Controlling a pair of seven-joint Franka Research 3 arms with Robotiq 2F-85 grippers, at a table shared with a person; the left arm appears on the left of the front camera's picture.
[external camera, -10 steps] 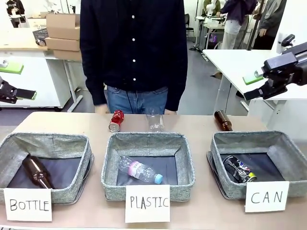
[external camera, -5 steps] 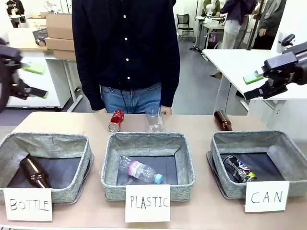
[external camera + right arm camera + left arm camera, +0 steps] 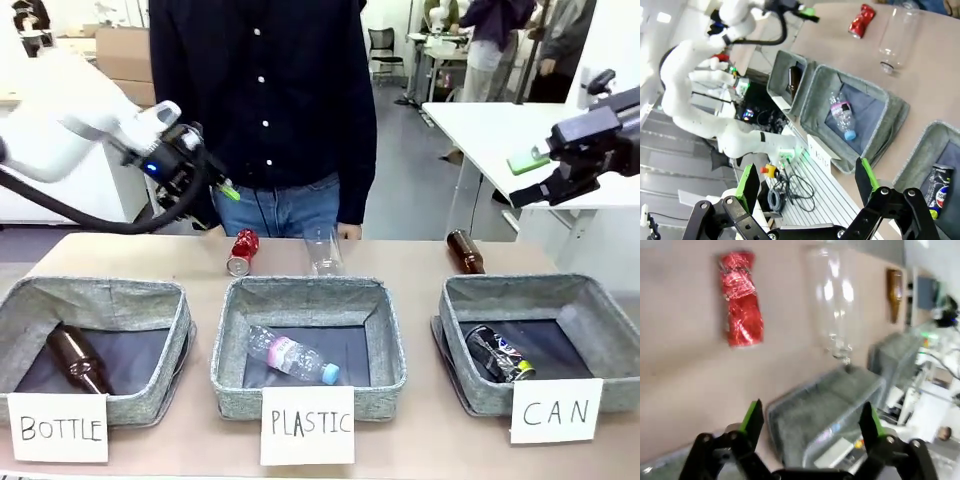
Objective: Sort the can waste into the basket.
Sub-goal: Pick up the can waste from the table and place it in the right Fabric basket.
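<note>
One red can (image 3: 242, 251) lies on its side at the far edge of the desk (image 3: 120, 262), crumpled, with a clear plastic bottle (image 3: 322, 250) just beside it. The dark can (image 3: 497, 353) is already in the basket (image 3: 455, 292) marked CAN at the robot's right.

The left tool (image 3: 212, 205) hangs above the desk near the red can, fingers spread wide and empty. In its wrist view the can sits up and left of the gap, so the tool should centre over it first. It should then turn so the pads (image 3: 754, 415) close across the can's narrow waist, not along its length. A straight descent should spare the clear bottle and the person standing close behind.

The right tool (image 3: 528, 178) waits high above the basket, also spread and empty.
</note>
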